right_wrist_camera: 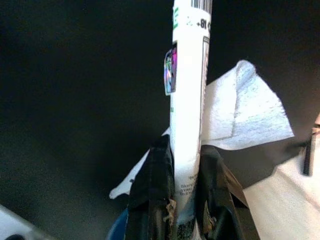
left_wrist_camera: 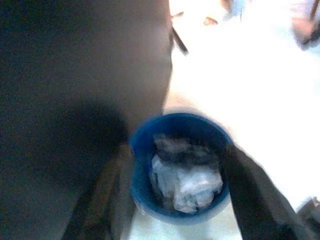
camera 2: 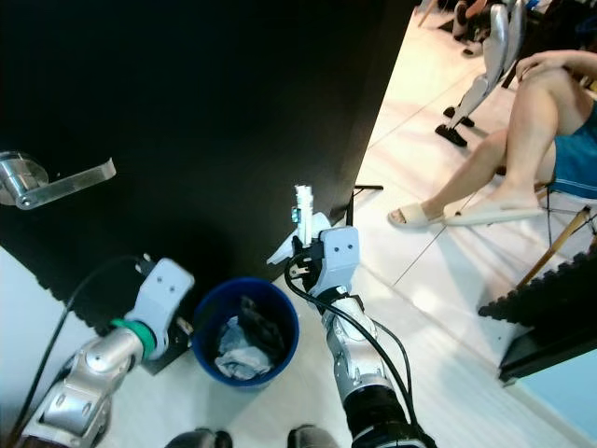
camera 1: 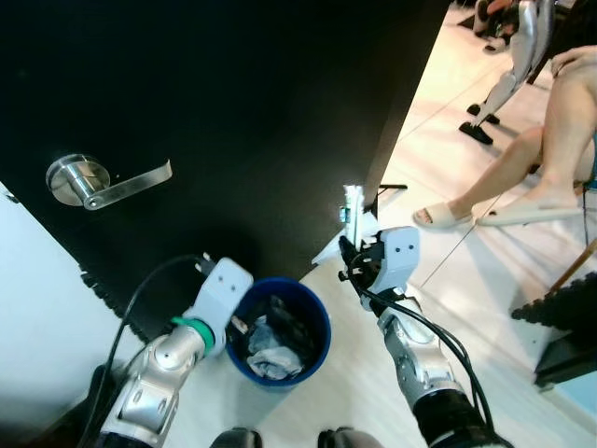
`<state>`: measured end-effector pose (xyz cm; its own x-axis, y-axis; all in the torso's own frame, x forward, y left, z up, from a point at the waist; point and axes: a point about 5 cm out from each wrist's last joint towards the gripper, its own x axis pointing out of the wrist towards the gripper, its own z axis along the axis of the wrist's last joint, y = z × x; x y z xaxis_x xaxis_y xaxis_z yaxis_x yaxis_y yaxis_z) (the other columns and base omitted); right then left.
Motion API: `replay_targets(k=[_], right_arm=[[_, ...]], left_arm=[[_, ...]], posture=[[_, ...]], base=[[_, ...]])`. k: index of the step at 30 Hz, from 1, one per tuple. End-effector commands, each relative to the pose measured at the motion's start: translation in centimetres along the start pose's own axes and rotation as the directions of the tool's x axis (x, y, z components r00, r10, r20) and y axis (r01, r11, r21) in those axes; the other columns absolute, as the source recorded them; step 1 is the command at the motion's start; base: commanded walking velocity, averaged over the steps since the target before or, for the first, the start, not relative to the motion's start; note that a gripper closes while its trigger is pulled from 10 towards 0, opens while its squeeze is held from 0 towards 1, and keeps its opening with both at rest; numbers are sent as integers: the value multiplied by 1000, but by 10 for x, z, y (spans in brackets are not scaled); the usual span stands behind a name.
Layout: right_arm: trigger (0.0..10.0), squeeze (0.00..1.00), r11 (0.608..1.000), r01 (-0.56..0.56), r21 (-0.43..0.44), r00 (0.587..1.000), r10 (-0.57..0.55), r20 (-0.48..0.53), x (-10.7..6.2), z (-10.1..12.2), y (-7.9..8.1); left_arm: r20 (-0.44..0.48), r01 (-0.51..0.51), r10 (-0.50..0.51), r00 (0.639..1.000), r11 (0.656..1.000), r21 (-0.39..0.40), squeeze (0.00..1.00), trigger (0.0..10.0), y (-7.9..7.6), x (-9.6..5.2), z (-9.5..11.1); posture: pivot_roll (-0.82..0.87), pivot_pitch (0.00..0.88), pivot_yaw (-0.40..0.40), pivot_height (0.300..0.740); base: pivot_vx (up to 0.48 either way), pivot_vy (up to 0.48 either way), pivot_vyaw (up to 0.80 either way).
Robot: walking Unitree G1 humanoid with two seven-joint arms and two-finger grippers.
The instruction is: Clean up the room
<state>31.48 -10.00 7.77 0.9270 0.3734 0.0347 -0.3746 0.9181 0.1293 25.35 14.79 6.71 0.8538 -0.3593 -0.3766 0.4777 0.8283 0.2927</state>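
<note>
Left eye view showed the right end effector (camera 1: 350, 245) closed on a flattened white tube (camera 1: 353, 207) together with a white tissue (camera 1: 333, 248), held in front of the black door (camera 1: 233, 112) and just beside the blue waste bin (camera 1: 317, 322) on the floor. The tube lay about level, its long axis pointing towards the door and running out along the fingers, free end forward, barcode end visible in the right wrist view. Judged purpose: the litter was carried high to clear the rim before release into the bin, which already held crumpled paper (camera 1: 272, 359). The left end effector (camera 1: 233, 329) hovered near the bin, fingers (left_wrist_camera: 107, 195) spread open. A seated person's legs (camera 1: 522, 177) were close together.
</note>
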Motion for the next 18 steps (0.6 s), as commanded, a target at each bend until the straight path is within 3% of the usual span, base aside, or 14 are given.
replay_targets(k=[1, 2, 9, 10, 11, 12, 13, 16, 18], right_arm=[[10000, 0, 1000, -31, -4, 999, 31, -34, 3, -6, 6], [10000, 0, 999, -47, -4, 998, 46, -45, 6, -6, 9], [10000, 0, 999, -47, -4, 998, 46, -45, 6, -6, 9], [10000, 0, 999, -54, -5, 995, 54, -79, 10, -10, 12], [10000, 0, 999, -54, -5, 995, 54, -79, 10, -10, 12], [10000, 0, 998, -64, -13, 993, 63, -104, 15, -13, 17], [10000, 0, 998, -64, -13, 993, 63, -104, 15, -13, 17], [10000, 0, 998, -64, -30, 989, 59, -138, 22, -15, 25], [10000, 0, 998, -59, -28, 988, 54, -146, 23, -16, 25]], left_arm=[[-22, -17, 18, 1000, 1000, 19, 0, 10000, 0, -7, -2], [-33, -45, 46, 998, 998, 34, 0, 10000, 1, -13, -2], [-33, -45, 46, 998, 998, 34, 0, 10000, 1, -13, -2], [-45, -81, 83, 996, 996, 34, 0, 10000, 2, -24, -3], [-45, -81, 83, 996, 996, 34, 0, 10000, 2, -24, -3], [-59, -88, 88, 994, 996, 15, 0, 10000, -5, -47, -1], [-59, -88, 88, 994, 996, 15, 0, 10000, -5, -47, -1], [-73, -47, 43, 996, 997, -54, 0, 10000, -29, -102, 14], [-67, -25, 19, 998, 997, -78, 0, 10000, -33, -110, 18]], posture=[[159, 111, 9, 734], [172, 120, 7, 734], [172, 120, 7, 734], [209, 148, -1, 734], [209, 148, -1, 734], [299, 291, -7, 734], [299, 291, -7, 734], [352, 374, 12, 734], [356, 378, 13, 734]], base=[[0, 0, 0], [0, 0, 0], [0, 0, 0], [0, 0, 0], [0, 0, 0], [0, 0, 0], [0, 0, 0], [0, 0, 0], [0, 0, 0]])
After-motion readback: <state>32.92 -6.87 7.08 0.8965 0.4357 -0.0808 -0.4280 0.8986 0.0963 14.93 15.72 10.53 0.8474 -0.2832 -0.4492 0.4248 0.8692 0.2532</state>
